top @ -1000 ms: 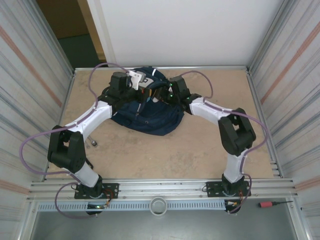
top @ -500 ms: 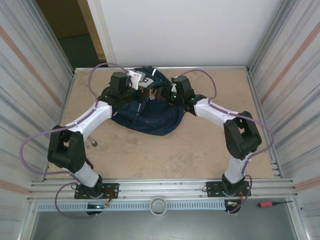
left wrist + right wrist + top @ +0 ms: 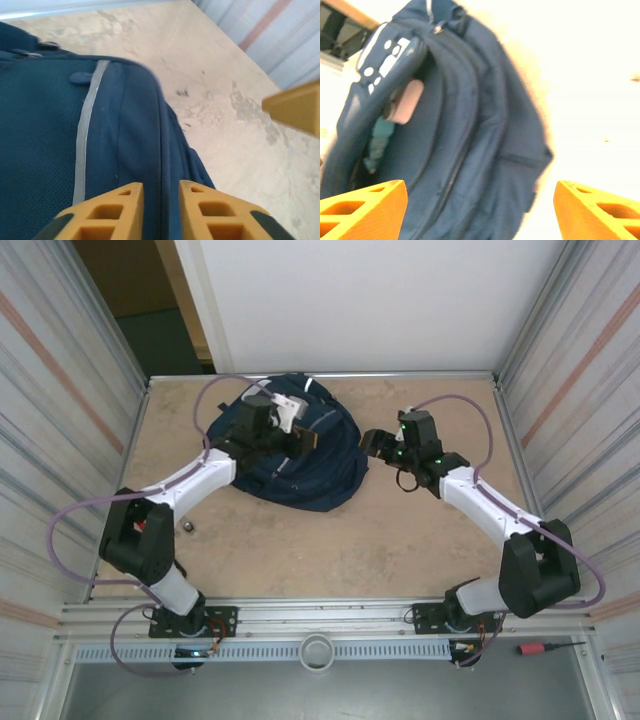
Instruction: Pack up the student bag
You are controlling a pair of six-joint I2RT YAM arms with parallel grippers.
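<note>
The student bag [image 3: 320, 465], a large navy backpack, lies at the back middle of the table. My left gripper [image 3: 303, 440] rests on its top. In the left wrist view the gripper [image 3: 161, 200] stands slightly open, with a fold of the navy fabric [image 3: 125, 125] showing in the narrow gap, beside a grey reflective strip [image 3: 85, 135]. My right gripper [image 3: 372, 443] hangs wide open just right of the bag. In the right wrist view the gripper [image 3: 480, 205] faces the bag [image 3: 470, 130], and nothing lies between its fingers. The bag's mouth gapes, with a pinkish item [image 3: 406, 102] and a teal item [image 3: 377, 142] inside.
A small dark object [image 3: 187, 527] lies on the table near the left arm. Corrugated metal walls [image 3: 60, 410] close both sides and a white panel [image 3: 360, 300] stands at the back. A red-handled tool [image 3: 540, 648] lies outside the front rail.
My right gripper has pulled back to the right, off the bag, and opened wider. The left gripper's jaws have parted a little. The bag has stayed in much the same place.
</note>
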